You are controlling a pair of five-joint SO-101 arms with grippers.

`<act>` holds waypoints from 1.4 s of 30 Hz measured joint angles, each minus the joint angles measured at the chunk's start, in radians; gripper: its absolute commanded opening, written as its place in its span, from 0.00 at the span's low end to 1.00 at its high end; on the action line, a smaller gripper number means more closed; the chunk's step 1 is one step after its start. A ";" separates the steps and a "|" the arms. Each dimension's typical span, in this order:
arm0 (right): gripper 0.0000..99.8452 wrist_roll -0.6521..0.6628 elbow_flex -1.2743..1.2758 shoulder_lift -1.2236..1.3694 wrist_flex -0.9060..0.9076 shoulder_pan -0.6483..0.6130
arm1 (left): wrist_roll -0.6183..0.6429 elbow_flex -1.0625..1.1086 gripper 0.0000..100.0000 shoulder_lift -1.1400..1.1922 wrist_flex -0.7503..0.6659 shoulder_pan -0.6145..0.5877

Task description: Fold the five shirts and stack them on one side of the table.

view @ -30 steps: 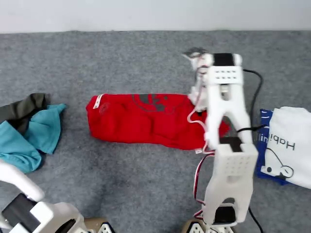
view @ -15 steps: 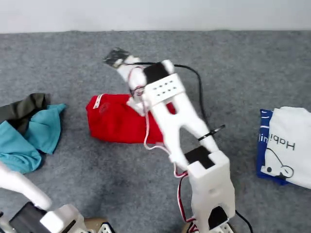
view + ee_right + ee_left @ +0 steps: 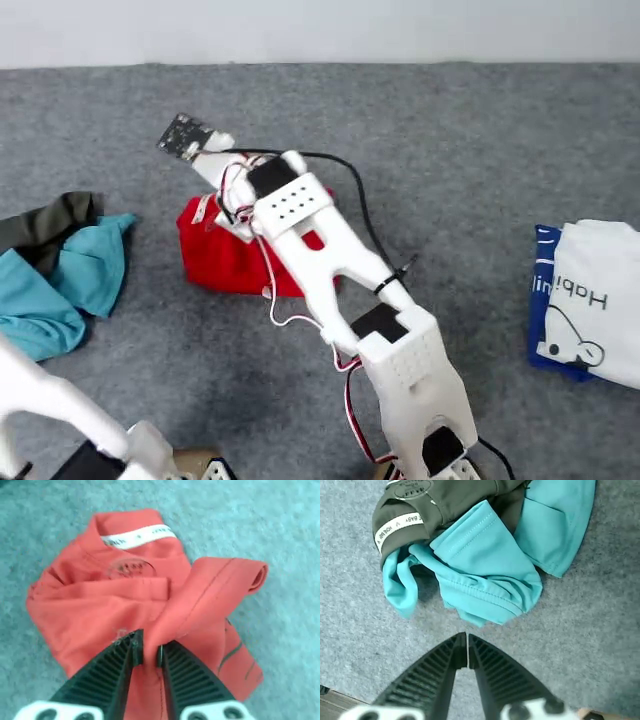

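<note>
Right pincer clenched on red shirt fold, mid-frame; fabric looks soft, limp, so grip doubled hems.

right arm: stretched diagonally out from near edge, wrist tipped down
right gripper: pinching a fold of red shirt (slim gap between tips)
left arm: low, near-left corner
left gripper: tips together, empty
</note>
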 measured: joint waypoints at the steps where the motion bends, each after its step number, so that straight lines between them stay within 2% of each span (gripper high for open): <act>1: 0.01 0.000 0.000 0.006 -0.015 -0.009 | 0.000 0.006 0.02 -0.006 0.000 0.000; 4: 0.02 0.000 0.000 0.023 -0.055 -0.031 | 0.000 0.021 0.02 -0.012 0.000 0.000; 9: 0.20 0.000 0.000 0.029 -0.109 -0.058 | 0.000 0.034 0.02 -0.015 0.000 0.000; 11: 0.22 0.000 0.000 0.029 -0.118 -0.066 | 0.000 0.034 0.02 -0.015 0.000 0.000; 17: 0.21 -0.018 -0.069 0.029 -0.069 -0.077 | 0.000 0.034 0.02 -0.015 0.000 0.000; 19: 0.15 -0.018 -0.120 0.029 -0.025 -0.075 | 0.000 0.034 0.02 -0.015 0.000 0.000; 22: 0.00 0.002 -0.166 0.029 0.058 -0.072 | 0.000 0.034 0.02 -0.015 0.000 0.000; 24: 0.03 0.055 -0.175 0.032 0.110 -0.055 | 0.000 0.034 0.02 -0.015 0.000 0.000; 27: 0.01 0.123 -0.176 0.066 0.184 -0.009 | 0.000 0.034 0.02 -0.015 0.000 0.000; 34: 0.01 0.166 -0.176 0.190 0.229 0.101 | 0.000 0.034 0.02 -0.015 0.000 0.000; 38: 0.01 0.169 -0.176 0.212 0.229 0.055 | 0.000 0.034 0.02 -0.015 0.000 0.000; 42: 0.01 0.169 -0.176 0.216 0.229 -0.083 | 0.000 0.034 0.02 -0.015 0.000 0.000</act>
